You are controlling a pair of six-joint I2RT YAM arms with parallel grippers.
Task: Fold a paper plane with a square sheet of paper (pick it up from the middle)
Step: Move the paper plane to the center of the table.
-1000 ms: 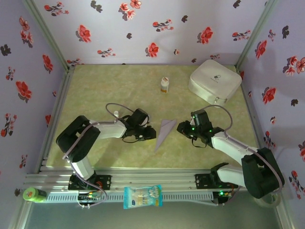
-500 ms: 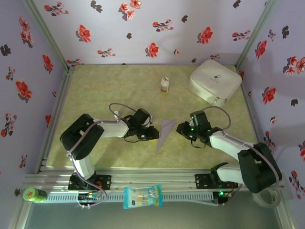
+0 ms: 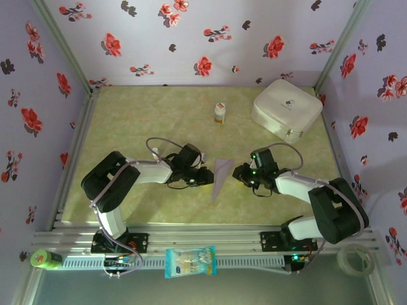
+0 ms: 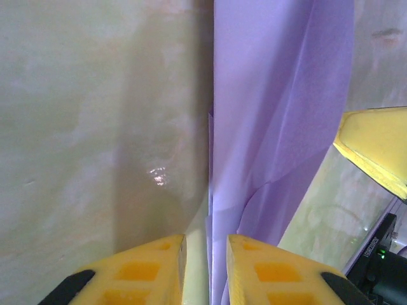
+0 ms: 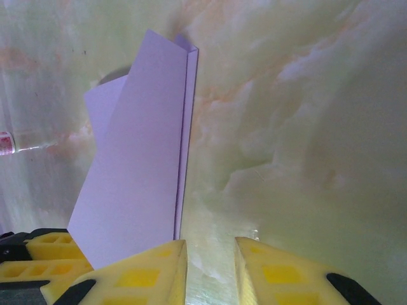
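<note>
Both arms have crept inward, so your left gripper (image 3: 205, 177) and right gripper (image 3: 238, 173), jaws narrowly parted and holding nothing, now flank the paper plane (image 3: 220, 177) lying flat on the table (image 3: 140, 121) between them; go in low and square, don't shove it sideways.

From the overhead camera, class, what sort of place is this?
Probably a staged robot test booth: flowered walls box in a green table, the left arm and right arm are mounted on a metal rail, and a paper plane lies between them.
</note>
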